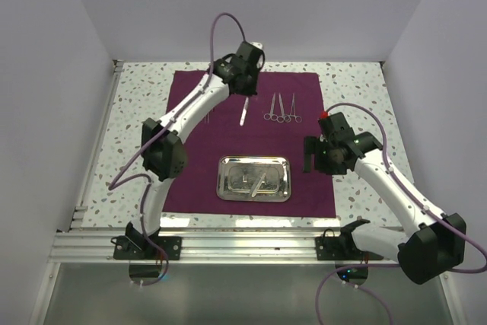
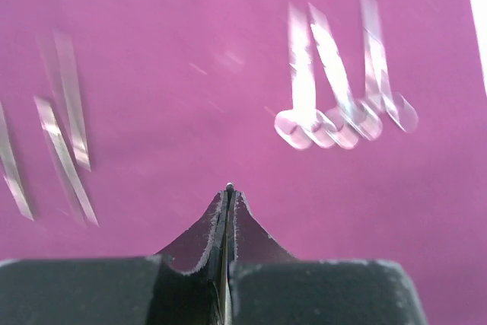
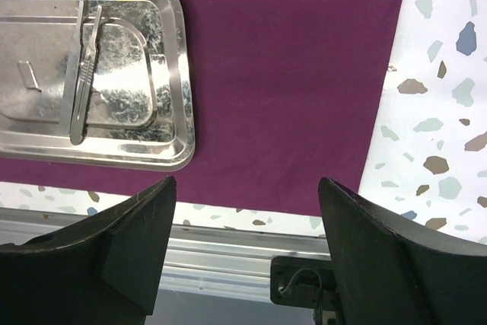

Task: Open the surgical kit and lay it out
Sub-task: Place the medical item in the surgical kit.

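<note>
The dark purple cloth wrap (image 1: 304,173) lies spread flat on the table. The steel tray (image 1: 225,165) sits at its near middle and holds a flat silver instrument (image 1: 258,182). Three ring-handled forceps (image 1: 280,109) lie side by side at the far right of the cloth. My left gripper (image 1: 246,90) is over the far middle of the cloth, shut on a thin silver instrument (image 1: 243,112); its tip shows between the jaws (image 2: 229,186). My right gripper (image 1: 308,154) is open and empty, right of the tray. The right wrist view shows the tray (image 3: 183,112) and the instrument (image 3: 84,74).
Another thin silver instrument (image 1: 207,117) lies on the cloth's far left. The left wrist view is motion-blurred, with the forceps (image 2: 342,112) and silver strips (image 2: 65,135) on the cloth. A metal rail (image 1: 243,243) runs along the near table edge. White walls stand on three sides.
</note>
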